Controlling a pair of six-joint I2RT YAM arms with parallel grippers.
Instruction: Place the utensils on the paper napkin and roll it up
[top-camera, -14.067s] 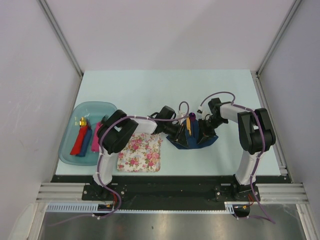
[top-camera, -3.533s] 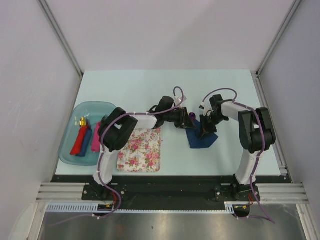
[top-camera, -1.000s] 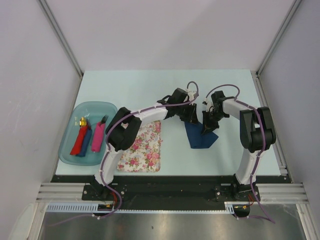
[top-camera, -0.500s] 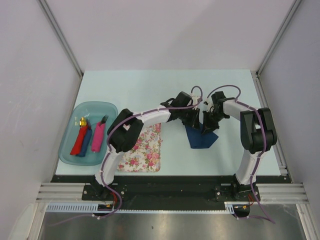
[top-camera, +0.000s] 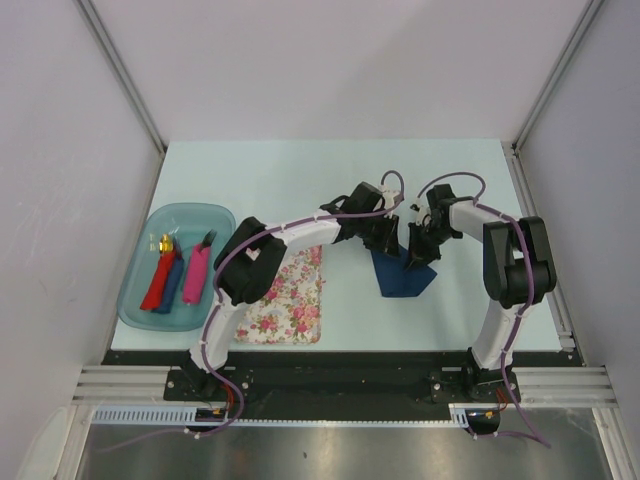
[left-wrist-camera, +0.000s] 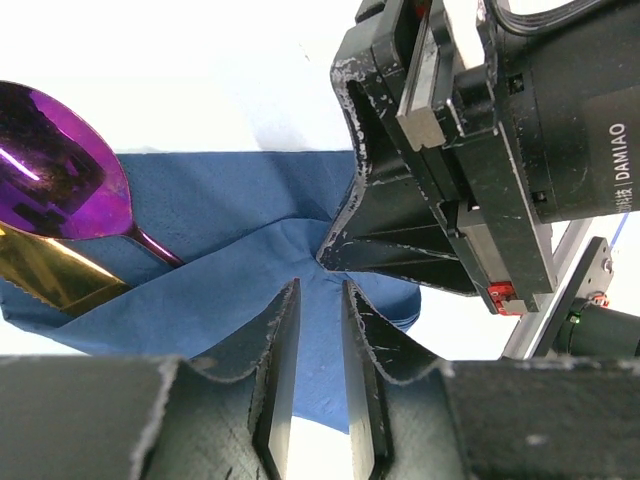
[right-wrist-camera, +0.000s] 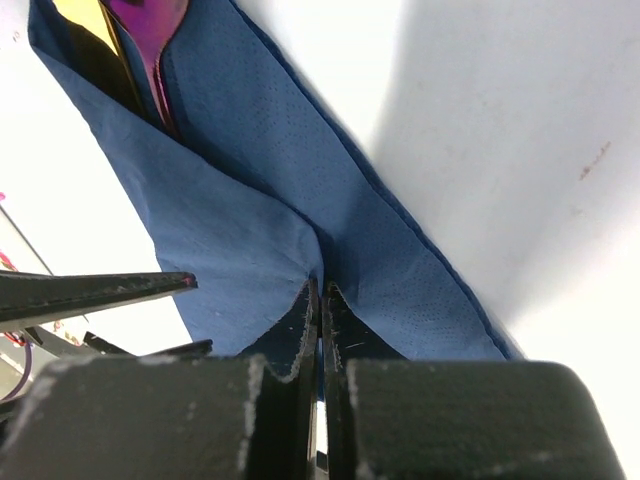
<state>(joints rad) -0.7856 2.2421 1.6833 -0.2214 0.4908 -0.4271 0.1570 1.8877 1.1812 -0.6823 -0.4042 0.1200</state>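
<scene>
Left arm (top-camera: 300, 232) is stretched long and low from its base at 7 o'clock, forearm sweeping across the desk (top-camera: 300, 170) to just right of centre, wrist tipped down onto the far end of the napkin (top-camera: 402, 278). Right arm (top-camera: 470, 215) is folded tight: elbow high at 4 o'clock, forearm doubling back toward 9, wrist dropped nose-to-nose with the left one. The two wrists are nearly touching over the napkin's 12 o'clock end. From the right wrist camera, the right jaws are closed hard on a raised crease of navy paper, with folds fanning out from the pinch. From the left wrist camera, the left jaws stand a narrow slit apart just short of that same pinch, tips low over the paper. Whether they touch it, I cannot tell. The napkin lies folded into a long wedge running from 12 down toward 5, on the desk to the right of the floral mat (top-camera: 290, 295). Tucked in its open end are the purple spoon (left-wrist-camera: 60, 190), bowl poking out, and the gold utensil (left-wrist-camera: 45, 275) right beside it. The tray (top-camera: 195, 215) sits far out at 9 o'clock.
</scene>
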